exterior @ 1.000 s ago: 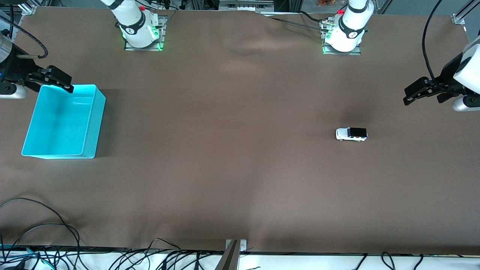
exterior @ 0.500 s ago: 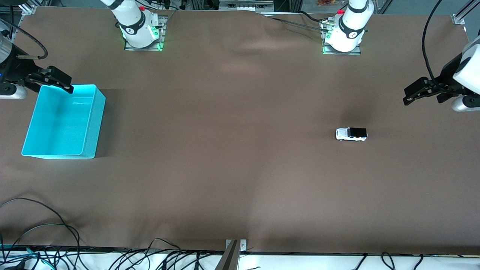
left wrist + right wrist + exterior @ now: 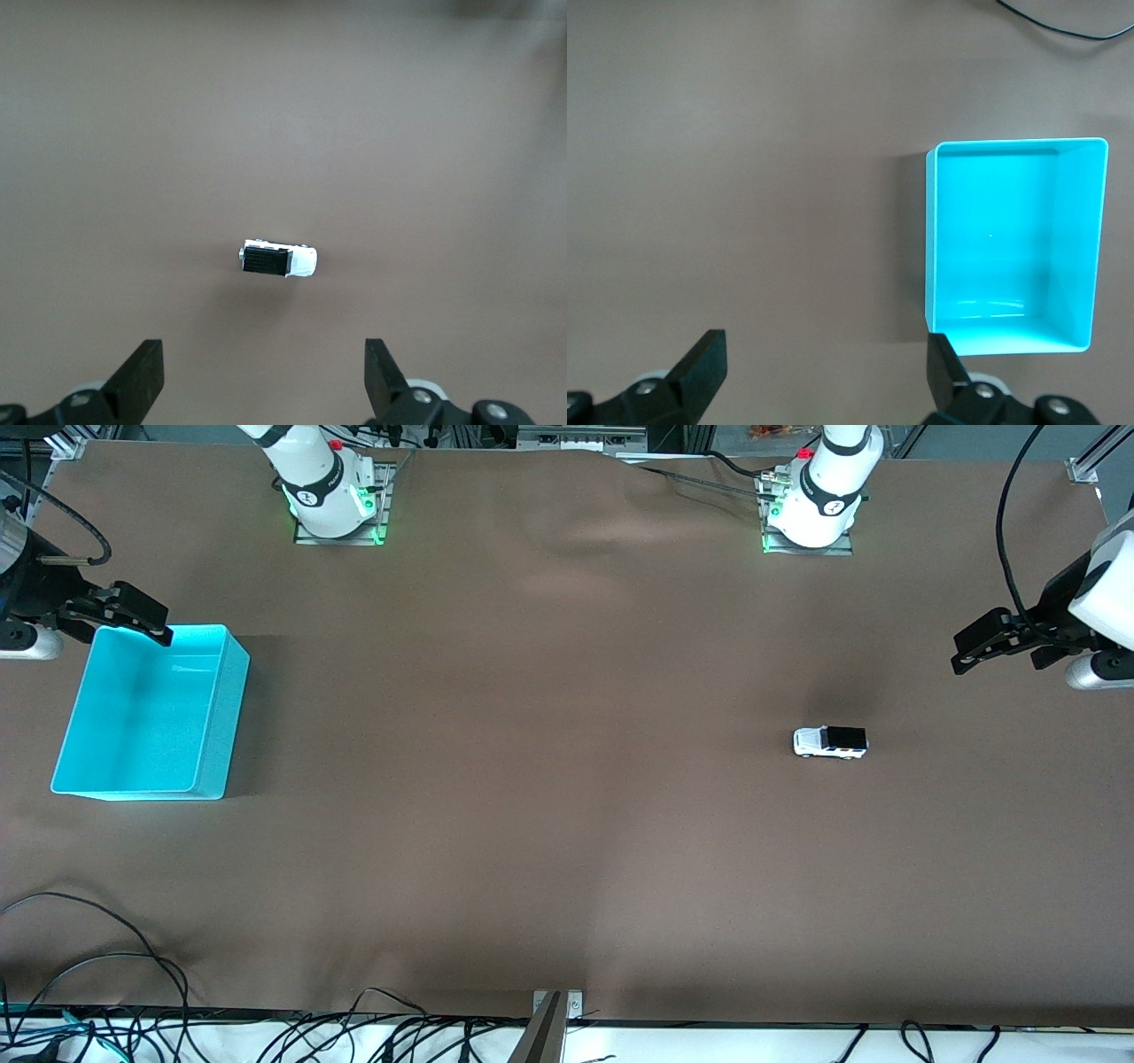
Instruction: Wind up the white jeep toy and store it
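The white jeep toy (image 3: 830,741), boxy with a black roof, stands on the brown table toward the left arm's end. It also shows in the left wrist view (image 3: 279,259). My left gripper (image 3: 970,651) hangs high over the table's end, open and empty, apart from the jeep; its own view (image 3: 264,376) shows the fingers wide apart. My right gripper (image 3: 142,615) is open and empty, up over the rim of the cyan bin (image 3: 217,717) at the right arm's end. The bin shows empty in the right wrist view (image 3: 928,230), beside the open gripper (image 3: 826,372).
The brown cloth has a few wrinkles near the arm bases. Black cables (image 3: 106,965) lie along the table edge nearest the front camera. A metal bracket (image 3: 556,1005) sits at the middle of that edge.
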Motion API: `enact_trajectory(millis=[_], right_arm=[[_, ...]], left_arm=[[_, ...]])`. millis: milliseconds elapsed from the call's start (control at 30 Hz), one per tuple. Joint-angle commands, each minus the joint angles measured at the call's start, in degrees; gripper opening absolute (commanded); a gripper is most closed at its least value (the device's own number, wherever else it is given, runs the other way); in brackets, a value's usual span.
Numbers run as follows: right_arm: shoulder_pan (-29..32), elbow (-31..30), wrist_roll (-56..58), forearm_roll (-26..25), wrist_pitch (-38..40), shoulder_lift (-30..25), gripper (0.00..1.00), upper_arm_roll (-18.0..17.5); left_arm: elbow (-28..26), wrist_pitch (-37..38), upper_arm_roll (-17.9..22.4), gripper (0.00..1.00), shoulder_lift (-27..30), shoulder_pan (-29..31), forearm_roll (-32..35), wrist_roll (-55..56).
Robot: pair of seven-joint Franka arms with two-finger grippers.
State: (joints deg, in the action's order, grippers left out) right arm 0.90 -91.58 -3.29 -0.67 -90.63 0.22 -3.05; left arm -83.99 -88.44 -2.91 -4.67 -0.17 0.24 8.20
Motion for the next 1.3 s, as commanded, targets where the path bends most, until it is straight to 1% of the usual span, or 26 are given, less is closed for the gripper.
enact_trajectory(millis=[0, 633, 1033, 1267], right_arm=[[0.4, 1.2, 0.6, -0.8, 0.4, 0.7, 1.00, -0.2], [0.3, 1.2, 0.6, -0.7, 0.5, 0.7, 1.00, -0.2], [0.4, 1.2, 0.6, -0.9, 0.4, 0.7, 1.00, -0.1], [0.4, 1.2, 0.6, -1.0, 0.4, 0.7, 1.00, -0.1]], left_arm=[[0.3, 0.8, 0.2, 1.00, 0.0, -0.4, 1.1, -1.2], [0.3, 1.0, 0.2, 1.00, 0.0, -0.4, 1.1, -1.3], [0.3, 2.7, 0.1, 1.00, 0.0, -0.4, 1.2, -1.3], [1.0, 2.8, 0.1, 1.00, -1.4, -0.6, 1.4, -0.5]])
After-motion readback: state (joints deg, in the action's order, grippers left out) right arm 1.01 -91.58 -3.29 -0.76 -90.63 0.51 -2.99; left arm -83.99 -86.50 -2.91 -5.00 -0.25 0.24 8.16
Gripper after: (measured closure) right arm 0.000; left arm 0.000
